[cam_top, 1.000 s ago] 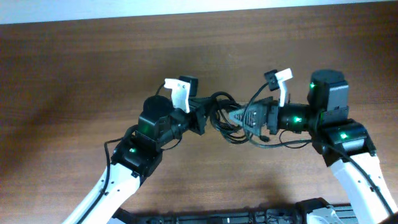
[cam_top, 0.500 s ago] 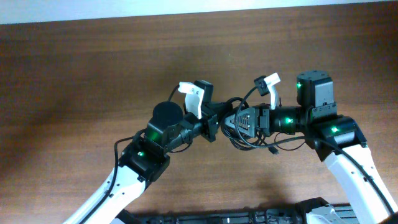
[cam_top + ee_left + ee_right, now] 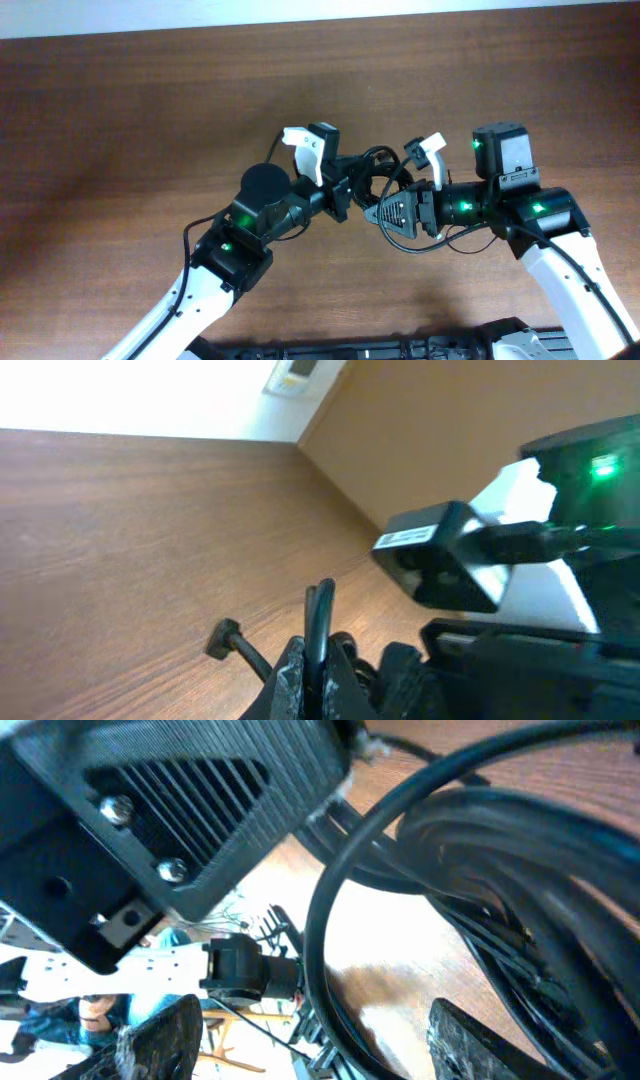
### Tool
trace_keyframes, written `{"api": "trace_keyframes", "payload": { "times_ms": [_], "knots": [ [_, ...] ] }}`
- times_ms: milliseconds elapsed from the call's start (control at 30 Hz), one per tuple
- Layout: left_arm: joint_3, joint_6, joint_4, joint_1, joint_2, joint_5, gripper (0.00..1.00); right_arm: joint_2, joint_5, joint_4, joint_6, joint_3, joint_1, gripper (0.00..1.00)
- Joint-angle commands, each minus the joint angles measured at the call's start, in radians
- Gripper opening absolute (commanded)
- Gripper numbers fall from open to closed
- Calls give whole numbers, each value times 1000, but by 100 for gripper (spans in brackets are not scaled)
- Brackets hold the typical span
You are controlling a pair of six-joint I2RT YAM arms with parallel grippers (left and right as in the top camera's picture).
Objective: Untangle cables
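My left fingers [image 3: 291, 678] were pressed together, pinching the cables [image 3: 372, 172] near the middle of the table [image 3: 140, 110]. My right fingers [image 3: 158, 1038] stood spread, the tangle running beside them.

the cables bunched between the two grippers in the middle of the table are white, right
No: the cables are black, not white, as the overhead view shows. The rest holds: they are bunched between the left gripper and the right gripper in the middle of the table.

2 black-and-white arms [image 3: 214, 262], green lights [image 3: 243, 217]
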Motion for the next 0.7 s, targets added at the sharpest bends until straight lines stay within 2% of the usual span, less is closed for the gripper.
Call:
{"api": "trace_keyframes", "payload": {
  "times_ms": [0,267,333,367,400,467,567,667],
  "knots": [
    [23,-6,49,6,-3,71,0,2,-15,-3,-71,13,5,71],
    [23,-40,80,6,-3,134,0,2,-13,12,-70,13,5,69],
    [23,-60,90,6,-3,134,0,2,-31,12,-70,13,5,57],
    [23,-60,100,6,-3,134,0,2,-41,12,-70,13,5,46],
    [23,-60,109,6,-3,133,0,2,-47,12,-70,13,5,35],
    [23,-60,129,6,-3,133,0,2,-61,11,-70,13,5,4],
    [23,-60,117,6,-3,116,0,2,-68,8,-70,13,5,4],
    [23,-60,69,6,-3,32,0,2,-105,9,-71,13,5,4]
  ]
}}
